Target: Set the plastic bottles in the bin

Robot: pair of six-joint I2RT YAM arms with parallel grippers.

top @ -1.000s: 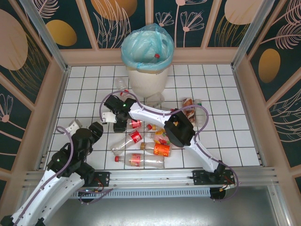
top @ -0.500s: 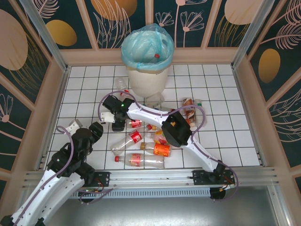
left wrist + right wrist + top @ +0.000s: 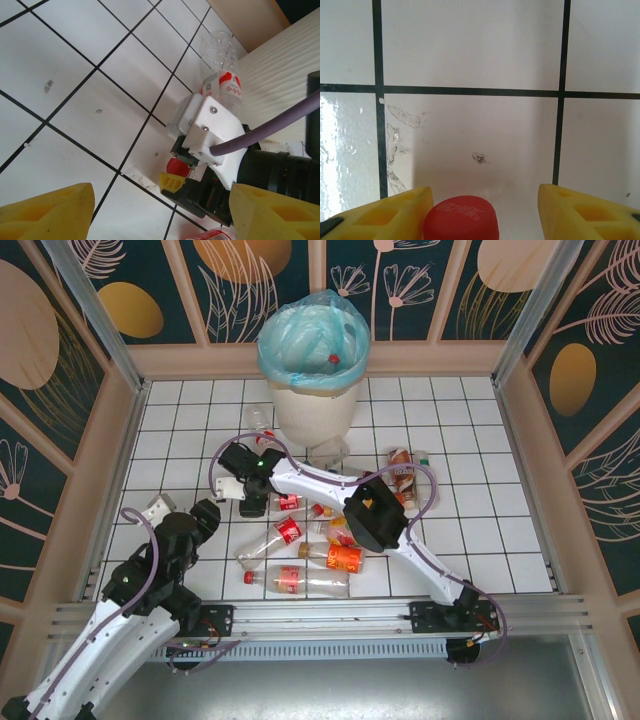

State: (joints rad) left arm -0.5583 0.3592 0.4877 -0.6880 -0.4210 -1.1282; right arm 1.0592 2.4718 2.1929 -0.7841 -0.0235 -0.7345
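Note:
Several plastic bottles lie on the white tiled floor, among them a clear one with a red label [image 3: 289, 531], an orange one [image 3: 343, 558] and a clear one [image 3: 300, 580] near the front. The bin [image 3: 313, 350], lined with a blue bag, stands at the back. My right gripper [image 3: 247, 502] reaches left and low over the tiles. A red bottle cap [image 3: 461, 218] sits between its yellow fingers [image 3: 380, 215]; the left finger touches the cap, the right one stands apart. My left gripper [image 3: 160, 215] is open and holds nothing. It looks at the right gripper [image 3: 200, 150] and that cap [image 3: 176, 167].
Another clear red-labelled bottle [image 3: 222, 85] lies beside a white ribbed surface [image 3: 280, 65]. More bottles [image 3: 402, 468] lie right of the bin. Wooden walls [image 3: 120, 420] ring the floor. The right arm's elbow [image 3: 372, 518] hangs over the bottle pile.
The right gripper's jaws have narrowed around the red cap, and its arm has shifted slightly left. The left arm has not moved.

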